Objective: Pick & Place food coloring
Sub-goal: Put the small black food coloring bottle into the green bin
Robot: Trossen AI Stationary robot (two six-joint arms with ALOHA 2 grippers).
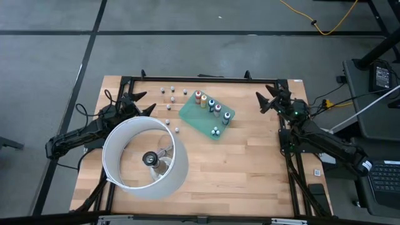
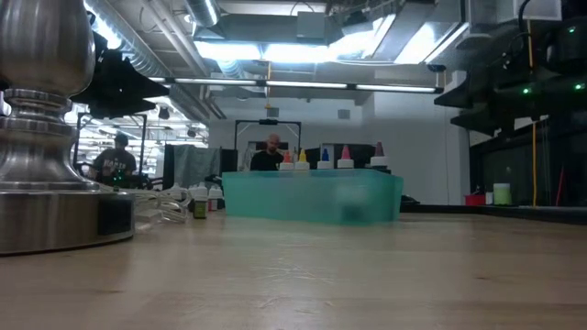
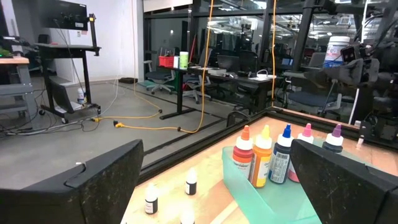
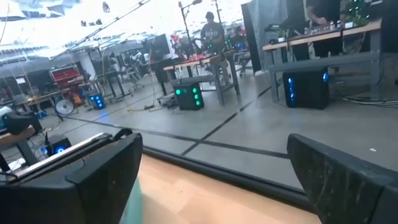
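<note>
left gripper [image 1: 140, 100]: jaws open, far-left counter [image 1: 250, 169]
right gripper [image 1: 265, 100]: jaws open, far-right
food coloring [image 1: 209, 105]: upright row on green sheet [image 1: 199, 120]; several loose bottles beside

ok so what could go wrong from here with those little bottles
The bottles on the green tray stand packed in a row, so reaching for one may topple its neighbours. The loose ones lie scattered close to the lamp, which the left gripper could bump. The tray itself might slide when touched.
</note>
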